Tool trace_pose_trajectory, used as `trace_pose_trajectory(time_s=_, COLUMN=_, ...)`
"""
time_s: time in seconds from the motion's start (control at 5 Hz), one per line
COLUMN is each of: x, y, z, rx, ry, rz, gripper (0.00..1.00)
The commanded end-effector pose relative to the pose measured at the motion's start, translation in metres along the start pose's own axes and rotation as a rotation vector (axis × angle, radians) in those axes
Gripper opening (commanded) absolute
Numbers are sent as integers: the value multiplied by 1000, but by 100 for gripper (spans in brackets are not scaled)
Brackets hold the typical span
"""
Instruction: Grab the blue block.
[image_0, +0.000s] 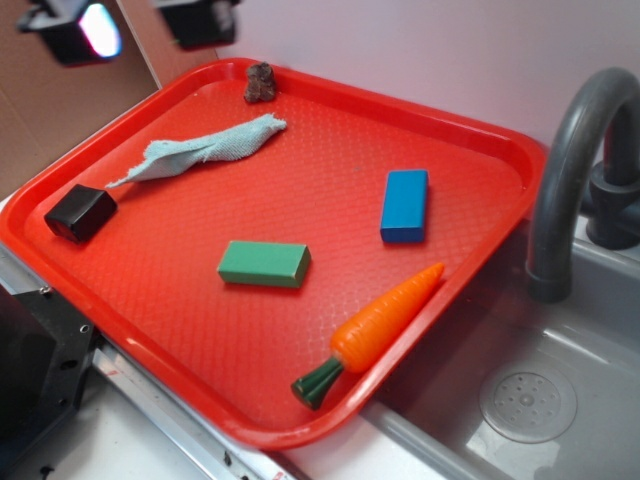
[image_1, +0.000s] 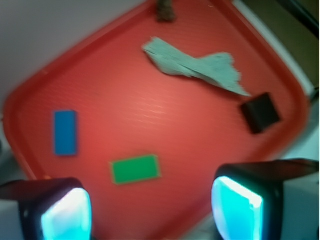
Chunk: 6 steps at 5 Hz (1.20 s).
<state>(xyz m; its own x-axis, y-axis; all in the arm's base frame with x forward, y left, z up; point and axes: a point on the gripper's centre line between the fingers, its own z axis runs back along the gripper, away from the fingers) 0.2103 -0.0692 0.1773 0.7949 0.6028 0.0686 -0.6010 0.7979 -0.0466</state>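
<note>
Red plastic fills most of what I see — a tray (image_0: 480, 135) with a raised rim, sitting beside a grey sink (image_0: 560, 400) and its dark faucet (image_0: 575, 150). My gripper (image_1: 152, 210) hangs high above the tray's edge, jaws spread wide with nothing between them; in the wrist view my two fingers (image_1: 65, 212) glow cyan at the bottom of the frame, well apart from each other.

The blue block (image_0: 405, 205) lies flat on the tray toward the sink side, untouched and well clear of me. Near it, more toward the tray's middle, rests the green block (image_0: 264, 264), also flat. Along the rim nearest the sink lies a toy carrot (image_0: 375, 328), its green top pointing to the tray's near corner. A crumpled pale blue cloth (image_0: 205, 150) stretches across the far side, and a small black block (image_0: 80, 213) sits just off its end by the rim. A little brown lump (image_0: 260, 83) rests at the back rim — too small for me to tell what it is.
</note>
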Motion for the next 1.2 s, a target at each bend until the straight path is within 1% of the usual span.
trace_pose_trajectory(time_s=0.0, x=31, y=-49, z=-26, rx=-4, ry=-31, rz=64, gripper=100)
trace_pose_trajectory(time_s=0.2, x=42, y=-67, z=-45, rx=0, ry=-40, rz=70, gripper=100)
trace_pose_trajectory(time_s=0.4, x=39, y=-87, z=-67, rx=12, ry=-38, rz=57, gripper=100)
trace_pose_trajectory(time_s=0.6, x=27, y=-99, z=-85, rx=50, ry=-81, rz=62, gripper=100)
trace_pose_trajectory(time_s=0.8, x=16, y=-104, z=-99, rx=53, ry=-61, rz=44, gripper=100)
trace_pose_trajectory(time_s=1.0, x=5, y=-107, z=-116, rx=69, ry=-76, rz=70, gripper=100)
